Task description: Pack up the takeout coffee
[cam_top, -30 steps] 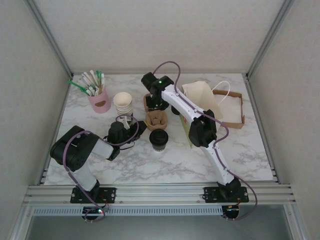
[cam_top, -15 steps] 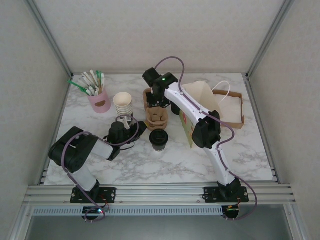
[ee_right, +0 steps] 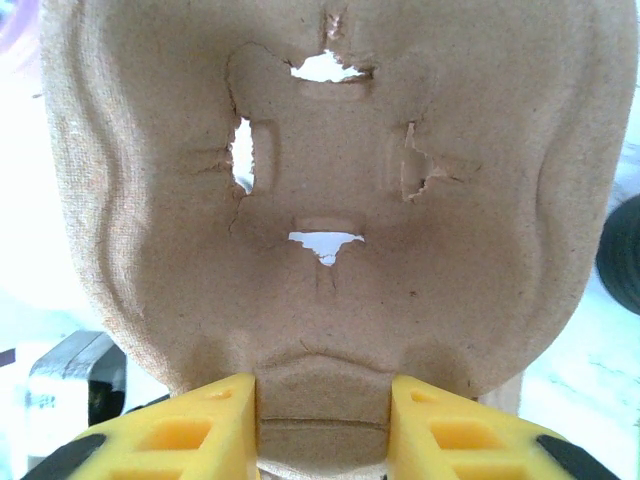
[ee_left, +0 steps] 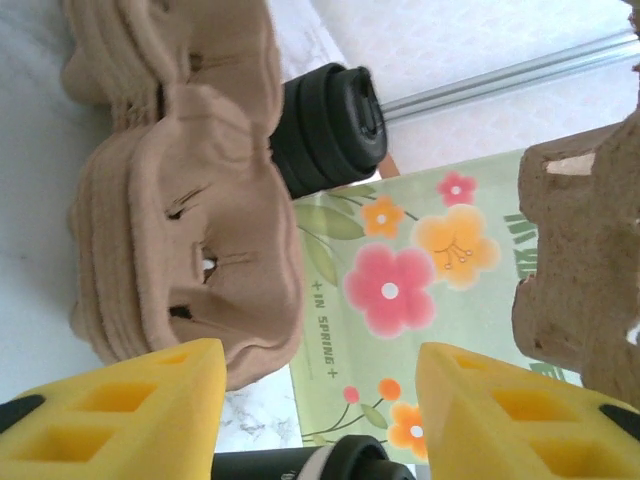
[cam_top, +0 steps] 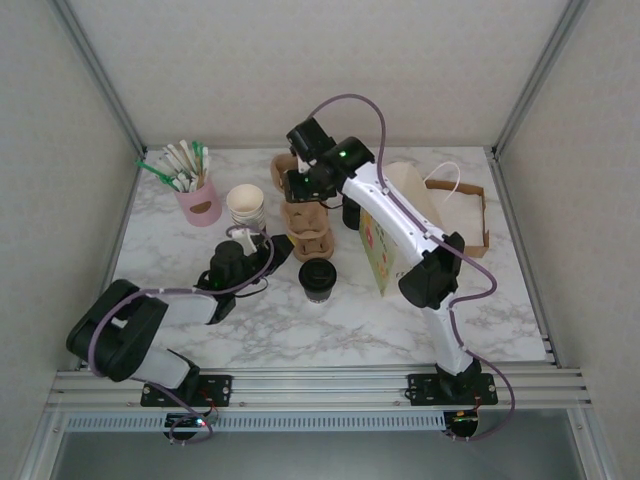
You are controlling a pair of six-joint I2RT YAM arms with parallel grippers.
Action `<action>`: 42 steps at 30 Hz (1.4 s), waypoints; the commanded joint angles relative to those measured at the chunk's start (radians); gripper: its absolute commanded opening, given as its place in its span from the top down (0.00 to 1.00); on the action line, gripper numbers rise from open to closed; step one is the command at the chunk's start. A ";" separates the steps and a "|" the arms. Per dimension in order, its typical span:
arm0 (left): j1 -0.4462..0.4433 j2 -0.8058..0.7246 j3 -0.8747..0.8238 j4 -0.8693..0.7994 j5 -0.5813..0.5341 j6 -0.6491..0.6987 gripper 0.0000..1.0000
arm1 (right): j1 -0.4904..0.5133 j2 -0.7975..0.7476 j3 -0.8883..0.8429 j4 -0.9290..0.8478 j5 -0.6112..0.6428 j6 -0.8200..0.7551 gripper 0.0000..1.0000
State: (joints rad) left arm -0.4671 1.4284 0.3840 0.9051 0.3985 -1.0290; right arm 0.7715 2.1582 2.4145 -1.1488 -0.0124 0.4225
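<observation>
The right gripper (ee_right: 322,425) has just peeled one pulp carrier (ee_right: 320,230) off the carrier stack (cam_top: 307,235) and swung it up toward the far edge of the bench (cam_top: 300,330), its fingers pinched on the carrier's narrow middle. The left gripper (ee_left: 320,372), beside the stack, has spread its fingers to about half open and holds nothing. The takeout coffee (cam_top: 318,277) stands lidded mid-bench, just on the near side of the stack, untouched. To my eye, a free carrier means seating the cup comes next, before the flowered bag (cam_top: 377,248).
</observation>
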 commanded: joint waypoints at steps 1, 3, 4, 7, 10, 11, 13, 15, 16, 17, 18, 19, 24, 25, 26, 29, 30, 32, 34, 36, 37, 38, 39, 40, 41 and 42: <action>-0.020 -0.095 -0.007 -0.081 -0.067 0.065 0.43 | 0.013 -0.046 0.005 0.019 -0.064 -0.024 0.66; -0.031 -0.154 -0.006 -0.127 -0.096 0.090 0.39 | 0.019 -0.061 0.015 0.022 -0.084 -0.030 0.66; -0.036 -0.182 -0.007 -0.150 -0.112 0.103 0.38 | 0.021 -0.072 0.018 0.024 -0.091 -0.033 0.66; -0.043 -0.258 -0.012 -0.195 -0.148 0.128 0.32 | 0.026 -0.106 0.020 0.028 -0.105 -0.039 0.66; -0.047 -0.340 -0.032 -0.227 -0.191 0.147 0.26 | 0.027 -0.141 0.017 0.035 -0.124 -0.042 0.65; -0.047 -0.368 -0.037 -0.237 -0.205 0.155 0.25 | 0.027 -0.153 0.012 0.038 -0.124 -0.045 0.65; -0.048 -0.409 -0.042 -0.265 -0.226 0.171 0.22 | 0.027 -0.169 0.004 0.039 -0.121 -0.049 0.65; -0.048 -0.435 -0.038 -0.295 -0.239 0.186 0.20 | 0.028 -0.179 0.001 0.034 -0.111 -0.053 0.65; -0.048 -0.444 -0.034 -0.309 -0.243 0.192 0.19 | 0.027 -0.183 0.001 0.030 -0.107 -0.055 0.65; -0.048 -0.448 -0.032 -0.319 -0.244 0.196 0.19 | 0.027 -0.187 0.001 0.029 -0.106 -0.056 0.65; -0.048 -0.454 -0.028 -0.331 -0.246 0.200 0.18 | 0.027 -0.195 -0.001 0.029 -0.103 -0.057 0.65; -0.048 -0.459 -0.027 -0.339 -0.249 0.204 0.18 | 0.027 -0.202 -0.004 0.028 -0.103 -0.060 0.65; -0.048 -0.507 0.007 -0.396 -0.259 0.248 0.15 | 0.027 -0.263 -0.016 0.028 -0.102 -0.071 0.65; -0.048 -0.514 0.016 -0.409 -0.263 0.259 0.15 | 0.027 -0.275 -0.019 0.029 -0.100 -0.073 0.65; -0.048 -0.522 0.028 -0.422 -0.266 0.273 0.14 | 0.026 -0.292 -0.024 0.028 -0.100 -0.075 0.65; -0.048 -0.536 0.061 -0.452 -0.273 0.305 0.12 | 0.028 -0.340 -0.040 0.028 -0.089 -0.084 0.65; -0.048 -0.537 0.072 -0.457 -0.273 0.313 0.12 | 0.027 -0.360 -0.048 0.026 -0.082 -0.088 0.65; -0.048 -0.531 0.090 -0.461 -0.268 0.323 0.12 | 0.027 -0.396 -0.065 0.026 -0.069 -0.094 0.65; -0.048 -0.519 0.109 -0.460 -0.259 0.329 0.11 | 0.026 -0.435 -0.082 0.020 -0.047 -0.102 0.64; -0.048 -0.504 0.127 -0.458 -0.249 0.336 0.11 | 0.022 -0.471 -0.100 0.012 -0.023 -0.110 0.64; -0.048 -0.497 0.135 -0.456 -0.243 0.339 0.11 | 0.017 -0.486 -0.108 0.007 -0.011 -0.113 0.64; -0.048 -0.485 0.144 -0.457 -0.237 0.344 0.11 | 0.008 -0.506 -0.118 -0.004 0.002 -0.116 0.63; -0.050 -0.477 0.154 -0.457 -0.232 0.349 0.10 | -0.002 -0.524 -0.128 -0.015 0.013 -0.118 0.64; -0.050 -0.471 0.163 -0.457 -0.226 0.353 0.10 | -0.010 -0.540 -0.139 -0.023 0.024 -0.120 0.64; -0.051 -0.461 0.177 -0.456 -0.220 0.360 0.10 | -0.019 -0.555 -0.150 -0.032 0.032 -0.123 0.64; -0.052 -0.454 0.189 -0.458 -0.215 0.364 0.09 | -0.020 -0.575 -0.162 -0.041 0.041 -0.125 0.64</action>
State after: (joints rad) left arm -0.5091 0.9581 0.5190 0.4549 0.1585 -0.7036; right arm 0.7715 1.6257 2.2837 -1.1488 -0.0273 0.3233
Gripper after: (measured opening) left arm 0.902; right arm 0.364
